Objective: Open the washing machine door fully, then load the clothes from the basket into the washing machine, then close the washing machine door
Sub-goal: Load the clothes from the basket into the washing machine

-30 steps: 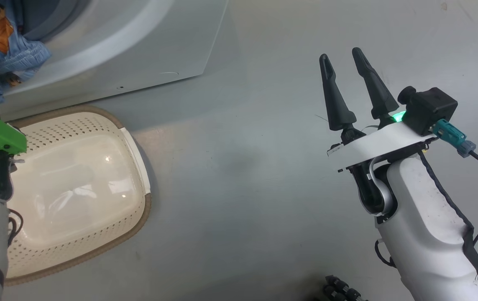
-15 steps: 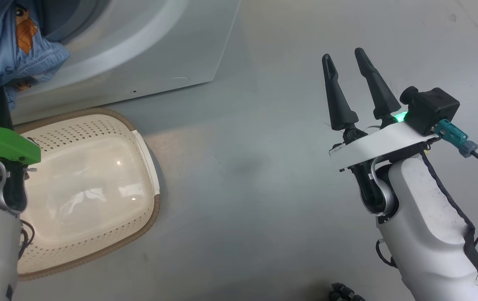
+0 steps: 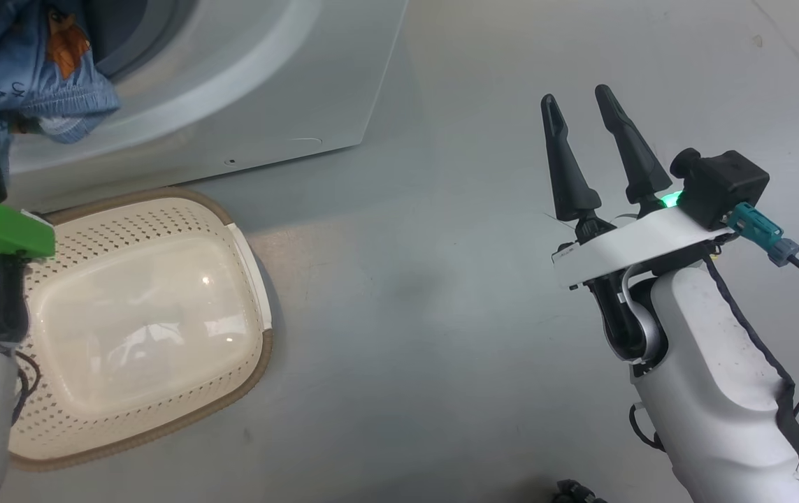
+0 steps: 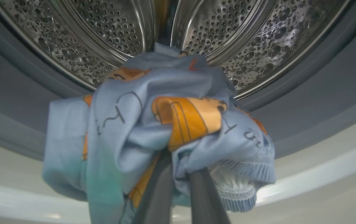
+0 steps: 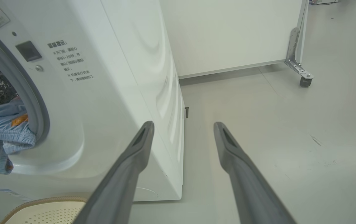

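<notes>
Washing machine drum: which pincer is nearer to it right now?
Left. The left pincer, shut on the blue printed garment, is at the mouth of the drum. The right pincer is open over the floor, off to the side of the washing machine.

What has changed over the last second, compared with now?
The head camera shifted slightly, so the whole scene slid right and down. Beyond that, the left gripper, shut on the clothes, seems to have carried them a little further toward the drum opening. Nothing was taken or let go. The right gripper stayed open and idle; the basket and washing machine did not move.
</notes>
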Robot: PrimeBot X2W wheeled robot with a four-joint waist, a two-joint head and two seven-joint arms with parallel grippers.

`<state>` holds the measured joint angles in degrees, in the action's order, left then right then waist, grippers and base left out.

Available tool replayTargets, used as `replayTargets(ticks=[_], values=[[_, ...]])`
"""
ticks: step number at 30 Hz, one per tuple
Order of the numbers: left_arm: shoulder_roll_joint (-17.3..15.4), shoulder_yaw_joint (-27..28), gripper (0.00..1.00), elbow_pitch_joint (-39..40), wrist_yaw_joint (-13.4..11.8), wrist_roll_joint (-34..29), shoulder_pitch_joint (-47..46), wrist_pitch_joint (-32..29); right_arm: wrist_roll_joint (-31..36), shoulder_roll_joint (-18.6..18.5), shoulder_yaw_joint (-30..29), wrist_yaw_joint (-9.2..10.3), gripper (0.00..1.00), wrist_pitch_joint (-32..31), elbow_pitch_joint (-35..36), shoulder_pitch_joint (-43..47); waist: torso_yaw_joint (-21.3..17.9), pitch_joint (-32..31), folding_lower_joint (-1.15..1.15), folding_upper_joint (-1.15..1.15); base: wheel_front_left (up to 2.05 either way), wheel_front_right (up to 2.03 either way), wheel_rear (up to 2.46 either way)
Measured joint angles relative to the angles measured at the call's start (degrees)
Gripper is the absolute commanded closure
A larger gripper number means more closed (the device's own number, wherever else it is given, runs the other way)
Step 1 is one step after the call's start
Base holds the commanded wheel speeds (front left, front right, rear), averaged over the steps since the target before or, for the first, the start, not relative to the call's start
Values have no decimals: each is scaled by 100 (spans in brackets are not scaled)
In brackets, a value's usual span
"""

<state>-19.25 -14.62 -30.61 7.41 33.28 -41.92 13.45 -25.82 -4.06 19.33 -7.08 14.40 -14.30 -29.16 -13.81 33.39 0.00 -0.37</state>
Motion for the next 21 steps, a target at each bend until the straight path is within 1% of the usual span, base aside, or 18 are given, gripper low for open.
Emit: replayTargets(ticks=[5, 8, 10, 12, 16, 17, 21], values=[[-104, 25, 100, 288, 0, 0, -51, 20, 0, -1, -10, 0, 0, 0, 0, 79, -2, -13, 0, 0, 0, 0, 0], [-110, 60, 100, 371, 0, 26, -348, -4, 0, -1, 37, 0, 0, 0, -1, 83, -12, 0, 0, 0, 0, 0, 0], [-116, 81, 100, 376, 0, 92, -528, -167, -1, 3, 121, 0, 0, 0, 2, 81, -31, 21, 0, 0, 0, 0, 0], [-158, 70, 100, 283, 0, 91, -685, -335, -5, 7, 180, 0, 0, 0, 8, 78, -63, 52, 0, 0, 0, 0, 0], [-345, 99, 100, -21, -1, 85, -972, -653, -53, 26, 283, 0, 0, 0, 9, 73, -175, 115, 0, 0, 0, 0, 0], [-452, 88, 100, -176, -2, 35, -1137, -779, -59, 36, 294, 0, 0, 0, 9, 73, -252, 144, 0, 0, 0, 0, 0], [-621, 42, 100, -376, -53, -115, -1441, -987, -133, 46, 320, 0, 0, 0, 7, 73, -430, 198, 0, 0, 0, 0, 0]])
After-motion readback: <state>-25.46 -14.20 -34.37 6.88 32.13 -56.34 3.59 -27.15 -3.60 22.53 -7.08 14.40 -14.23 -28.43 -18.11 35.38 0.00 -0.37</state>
